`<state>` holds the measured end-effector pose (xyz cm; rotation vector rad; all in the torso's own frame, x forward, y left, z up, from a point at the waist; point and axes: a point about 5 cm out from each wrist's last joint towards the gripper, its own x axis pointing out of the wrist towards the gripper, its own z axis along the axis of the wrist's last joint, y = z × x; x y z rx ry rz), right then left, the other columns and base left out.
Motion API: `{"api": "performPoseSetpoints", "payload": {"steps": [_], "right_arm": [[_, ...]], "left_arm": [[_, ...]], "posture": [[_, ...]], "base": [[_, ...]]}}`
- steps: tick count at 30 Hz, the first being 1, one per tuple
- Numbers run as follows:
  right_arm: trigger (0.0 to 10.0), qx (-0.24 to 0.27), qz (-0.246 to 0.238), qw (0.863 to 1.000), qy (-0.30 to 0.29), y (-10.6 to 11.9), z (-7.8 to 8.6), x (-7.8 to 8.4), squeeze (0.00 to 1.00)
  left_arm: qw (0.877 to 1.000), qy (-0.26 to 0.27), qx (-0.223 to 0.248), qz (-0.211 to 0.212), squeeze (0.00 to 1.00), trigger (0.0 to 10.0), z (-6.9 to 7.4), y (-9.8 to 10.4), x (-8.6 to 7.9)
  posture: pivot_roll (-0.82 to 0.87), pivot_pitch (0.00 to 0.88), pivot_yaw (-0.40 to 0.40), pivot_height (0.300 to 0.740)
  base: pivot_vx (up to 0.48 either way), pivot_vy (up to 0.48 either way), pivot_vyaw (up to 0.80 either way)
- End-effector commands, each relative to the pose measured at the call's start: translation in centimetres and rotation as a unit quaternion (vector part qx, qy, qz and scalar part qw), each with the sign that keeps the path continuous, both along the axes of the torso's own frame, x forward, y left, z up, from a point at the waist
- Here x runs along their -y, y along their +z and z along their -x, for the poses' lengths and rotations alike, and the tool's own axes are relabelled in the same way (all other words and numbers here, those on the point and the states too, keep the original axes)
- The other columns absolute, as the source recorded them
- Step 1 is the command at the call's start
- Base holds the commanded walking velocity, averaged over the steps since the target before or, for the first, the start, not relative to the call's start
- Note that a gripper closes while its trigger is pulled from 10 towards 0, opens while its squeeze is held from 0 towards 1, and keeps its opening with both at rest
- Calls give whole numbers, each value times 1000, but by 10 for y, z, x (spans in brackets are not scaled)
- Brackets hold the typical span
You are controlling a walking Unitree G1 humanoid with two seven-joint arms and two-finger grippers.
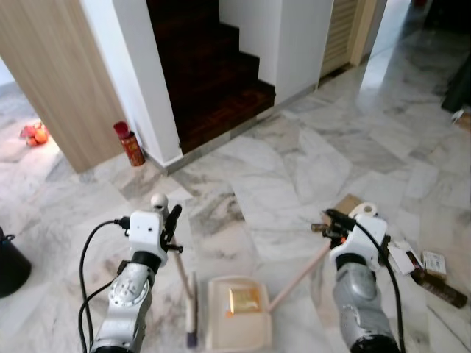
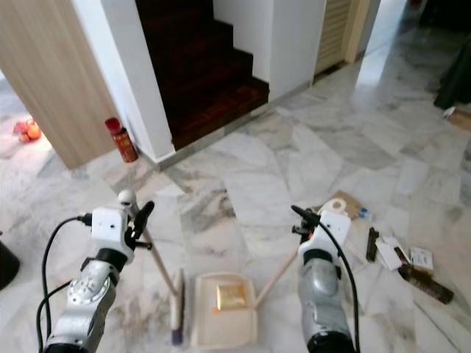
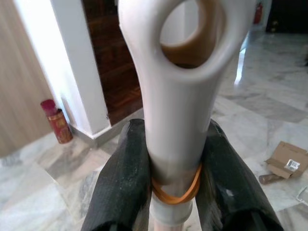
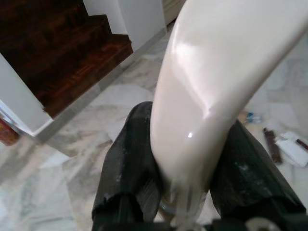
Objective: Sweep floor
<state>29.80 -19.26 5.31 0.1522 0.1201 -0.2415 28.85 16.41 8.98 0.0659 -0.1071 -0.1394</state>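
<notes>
Marble floor by stairs, sweeping partway.
Left gripper clamps broom handle; right gripper clamps dustpan handle; one gold wrapper collected, cardboard scraps remain.

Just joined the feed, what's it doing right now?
Sweeping a marble floor. The left hand is shut on the broom handle; the right hand is shut on the dustpan handle. The broom head sits on the floor just left of the pan, which already holds a gold wrapper. More litter, a cardboard piece and packets, lies to the robot's right, unswept.
</notes>
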Motion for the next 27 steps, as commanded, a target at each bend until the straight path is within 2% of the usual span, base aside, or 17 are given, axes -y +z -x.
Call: {"api": "performPoseSetpoints", "payload": {"steps": [1,27], "right_arm": [[10000,32,-6,999,13,15,-9,-11,0],[10000,32,-6,999,16,15,-10,-12,0]], "left_arm": [[1000,14,22,-9,0,10000,-2,11,-10],[1000,16,21,-9,0,10000,-1,12,-10]], "posture": [[58,39,30,740],[57,37,28,740]], "base": [[0,435,0],[0,432,0]]}}
